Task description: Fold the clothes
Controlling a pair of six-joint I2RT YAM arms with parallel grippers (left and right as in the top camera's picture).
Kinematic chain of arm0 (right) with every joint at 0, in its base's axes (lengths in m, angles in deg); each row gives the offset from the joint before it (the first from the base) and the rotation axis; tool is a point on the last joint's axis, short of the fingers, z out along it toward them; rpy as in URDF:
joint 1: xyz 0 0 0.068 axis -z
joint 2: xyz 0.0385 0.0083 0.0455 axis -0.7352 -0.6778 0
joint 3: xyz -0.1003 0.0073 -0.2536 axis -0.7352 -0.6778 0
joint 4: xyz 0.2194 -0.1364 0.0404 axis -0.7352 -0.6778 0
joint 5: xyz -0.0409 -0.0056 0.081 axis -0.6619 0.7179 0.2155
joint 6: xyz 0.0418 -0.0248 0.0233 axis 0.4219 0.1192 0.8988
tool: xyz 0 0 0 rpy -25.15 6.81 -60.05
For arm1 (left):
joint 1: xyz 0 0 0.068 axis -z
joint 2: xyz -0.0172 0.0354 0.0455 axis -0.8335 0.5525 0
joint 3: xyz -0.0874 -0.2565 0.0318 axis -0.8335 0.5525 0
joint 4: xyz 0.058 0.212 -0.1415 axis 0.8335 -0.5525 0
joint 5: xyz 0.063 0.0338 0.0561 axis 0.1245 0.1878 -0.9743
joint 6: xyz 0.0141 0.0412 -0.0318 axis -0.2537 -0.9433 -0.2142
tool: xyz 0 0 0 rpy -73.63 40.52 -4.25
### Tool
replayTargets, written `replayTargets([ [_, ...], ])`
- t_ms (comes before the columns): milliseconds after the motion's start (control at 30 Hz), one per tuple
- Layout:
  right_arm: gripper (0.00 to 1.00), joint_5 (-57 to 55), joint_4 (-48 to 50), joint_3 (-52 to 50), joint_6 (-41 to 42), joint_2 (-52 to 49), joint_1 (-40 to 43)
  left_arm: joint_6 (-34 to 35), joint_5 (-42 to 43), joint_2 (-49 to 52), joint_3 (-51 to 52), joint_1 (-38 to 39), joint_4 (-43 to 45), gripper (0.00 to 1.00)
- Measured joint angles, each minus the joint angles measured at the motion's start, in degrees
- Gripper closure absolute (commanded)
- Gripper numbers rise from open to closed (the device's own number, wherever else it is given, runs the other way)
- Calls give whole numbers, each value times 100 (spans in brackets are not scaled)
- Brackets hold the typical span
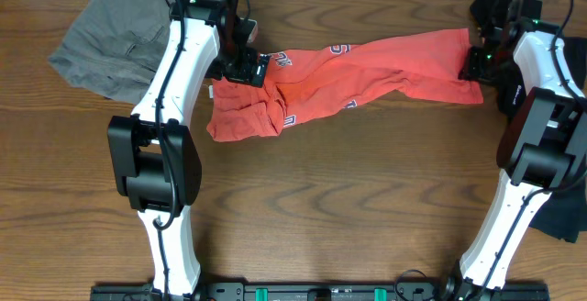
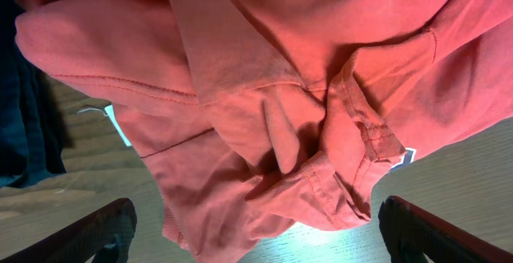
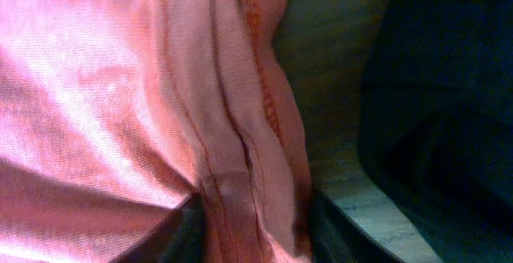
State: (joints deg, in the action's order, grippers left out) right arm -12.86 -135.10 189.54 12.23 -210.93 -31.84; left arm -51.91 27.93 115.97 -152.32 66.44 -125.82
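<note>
Coral-red T-shirt (image 1: 367, 67), rumpled, long across table (image 1: 348, 191)

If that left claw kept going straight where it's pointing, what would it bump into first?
The left gripper, fingers wide apart, points straight at the bunched coral-red T-shirt, so crumpled cloth comes first. The table probably lies just under it, but depth is unclear.

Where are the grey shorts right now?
In the overhead view the grey shorts lie at the far left corner of the table, just outside the left arm, with the coral-red T-shirt on the arm's other side.
</note>
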Motion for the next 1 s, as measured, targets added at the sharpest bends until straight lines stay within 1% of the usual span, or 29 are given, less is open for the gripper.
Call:
replayTargets([
  [33,89,59,-7,-4,90,0,11,0,0,0,0,0,4,2],
  [100,99,168,-17,-9,107,0,35,0,-2,0,0,0,2,2],
  [200,99,243,-109,13,142,0,81,0,-2,0,0,0,4,2],
  [367,99,289,-553,188,146,-2,328,0,0,0,0,0,4,2],
  [567,99,525,-1130,887,-7,33,815,0,0,0,0,0,7,2],
  [700,99,793,-1440,1099,-175,271,1008,0,0,0,0,0,7,2],
  [867,99,942,-1718,1147,-337,699,879,0,0,0,0,0,7,2],
  [1000,99,968,-1895,1187,-437,892,516,-2,0,0,0,0,7,2],
])
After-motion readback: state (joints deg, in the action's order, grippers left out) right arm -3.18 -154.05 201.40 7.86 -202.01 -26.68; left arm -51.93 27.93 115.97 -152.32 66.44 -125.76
